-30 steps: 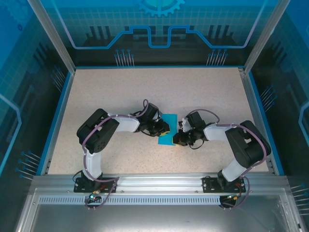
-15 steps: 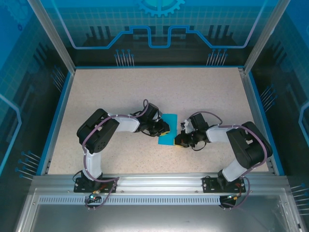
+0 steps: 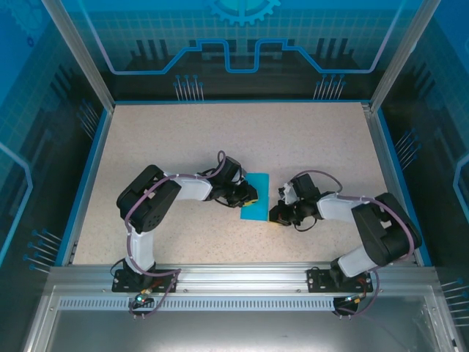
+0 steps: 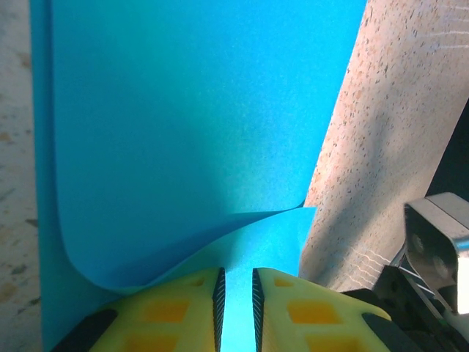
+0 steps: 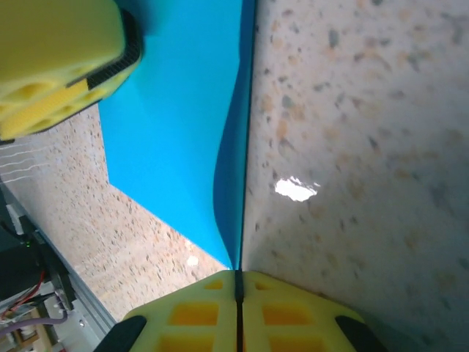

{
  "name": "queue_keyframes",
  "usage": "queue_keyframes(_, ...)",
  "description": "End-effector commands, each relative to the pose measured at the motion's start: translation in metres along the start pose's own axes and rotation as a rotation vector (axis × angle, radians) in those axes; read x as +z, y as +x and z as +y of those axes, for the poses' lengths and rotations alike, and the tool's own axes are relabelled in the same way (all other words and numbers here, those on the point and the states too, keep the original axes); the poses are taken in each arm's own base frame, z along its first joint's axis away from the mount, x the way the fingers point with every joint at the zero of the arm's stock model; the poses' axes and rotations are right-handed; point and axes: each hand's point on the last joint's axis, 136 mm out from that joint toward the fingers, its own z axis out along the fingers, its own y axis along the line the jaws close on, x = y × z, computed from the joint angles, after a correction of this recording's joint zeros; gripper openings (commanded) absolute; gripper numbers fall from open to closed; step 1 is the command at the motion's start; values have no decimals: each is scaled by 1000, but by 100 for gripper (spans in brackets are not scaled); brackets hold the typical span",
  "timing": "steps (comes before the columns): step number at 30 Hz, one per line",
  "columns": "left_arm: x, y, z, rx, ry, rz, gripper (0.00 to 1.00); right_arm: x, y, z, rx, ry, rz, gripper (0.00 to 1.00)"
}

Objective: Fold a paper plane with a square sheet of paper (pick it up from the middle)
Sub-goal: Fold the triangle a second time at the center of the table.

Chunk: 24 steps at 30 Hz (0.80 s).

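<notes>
Table point(image 3: 168, 139): speckled, with both arms reaching in toward its middle.

The square sheet of paper point(image 3: 256, 192) lies between the two wrists. From above we see a narrow teal rectangle, apparently already doubled. Its long axis runs from the near edge of the table toward the far edge, leaning slightly.

Left gripper point(image 3: 248, 196): over the sheet, in from its left long edge, about halfway along it. In the left wrist view its yellow fingers point(image 4: 183, 308) stand a narrow slot apart. Teal shows in the slot and a flap curls up just ahead of the tips. We cannot tell whether the pads bite the paper.

Right gripper point(image 3: 276, 215): at the near right corner. In the right wrist view its fingers point(image 5: 293, 323) are pressed together on the sheet's edge, which lifts in a shallow ridge.

Judgement: the paper lies under the left gripper's fingers and to the left of the right one. Any next crease must therefore be carried across the short axis, and the right gripper has no sure hold
</notes>
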Motion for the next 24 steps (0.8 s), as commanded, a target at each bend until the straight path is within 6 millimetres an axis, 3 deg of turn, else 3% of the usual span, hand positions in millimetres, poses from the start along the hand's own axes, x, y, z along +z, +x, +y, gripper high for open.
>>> queue_keyframes(1, 10, 8, 26, -22, -74, 27, 21, -20, -5, 11, -39, 25, -36, 9)
queue_keyframes(5, 11, 9, 25, -18, -71, 30, 21, -24, -16, 32, -75, -9, -46, 11)
queue_keyframes(11, 10, 9, 26, -19, -72, 31, 21, -4, -28, 51, -86, -41, -16, 10)
queue_keyframes(18, 10, 9, 24, -15, -71, 31, 21, 20, -33, 33, -40, 0, 24, 10)
queue_keyframes(24, 10, 7, 21, -8, -64, 27, 21, 28, -14, 1, -14, 97, 81, 9)
